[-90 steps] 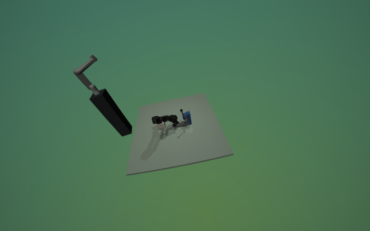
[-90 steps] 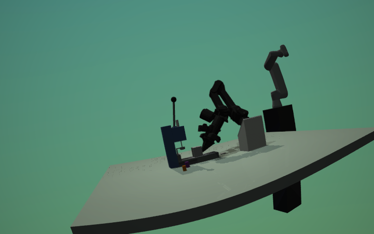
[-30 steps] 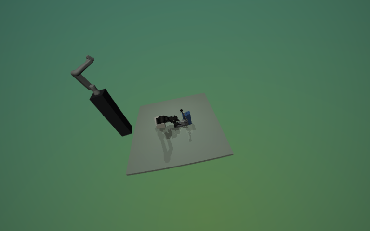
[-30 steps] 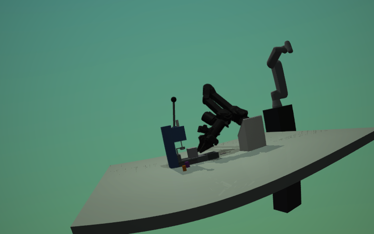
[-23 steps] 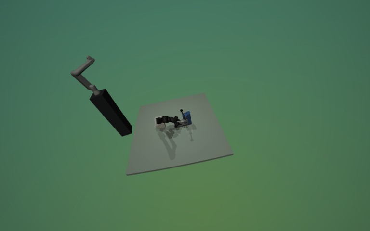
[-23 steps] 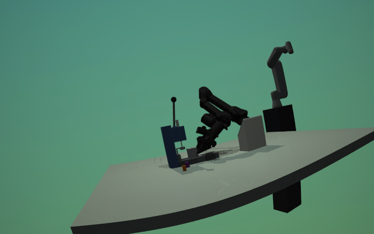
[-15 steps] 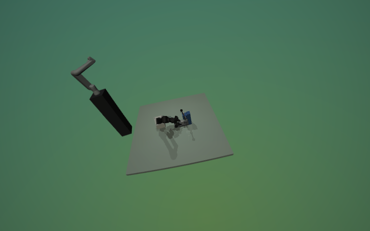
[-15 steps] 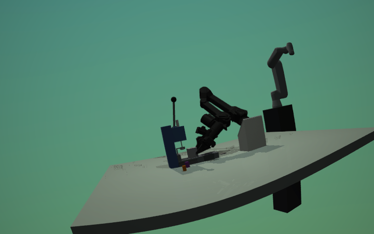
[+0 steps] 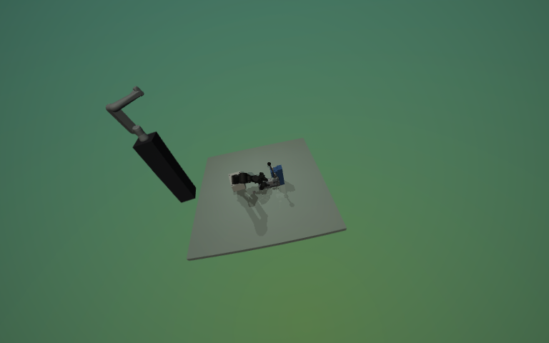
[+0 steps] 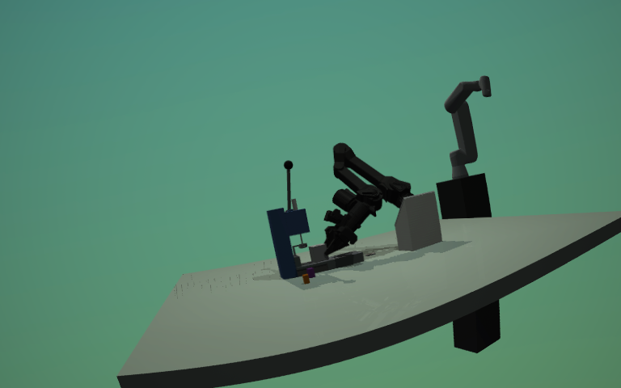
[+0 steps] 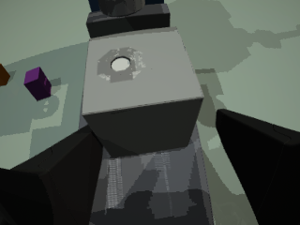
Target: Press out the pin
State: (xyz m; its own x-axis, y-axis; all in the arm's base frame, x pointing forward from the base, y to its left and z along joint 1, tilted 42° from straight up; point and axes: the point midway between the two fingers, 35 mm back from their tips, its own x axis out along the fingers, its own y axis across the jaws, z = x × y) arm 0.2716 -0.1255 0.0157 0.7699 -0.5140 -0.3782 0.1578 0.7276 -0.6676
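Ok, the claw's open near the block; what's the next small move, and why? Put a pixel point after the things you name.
I'd nudge the open claw (image 9: 266, 181) (image 10: 326, 254) (image 11: 160, 124) slightly toward the wrist view's left before advancing: there, the left finger overlaps the light grey, square-edged block's (image 10: 316, 253) (image 11: 155, 84) near corner, while the right one shows a clear gap.
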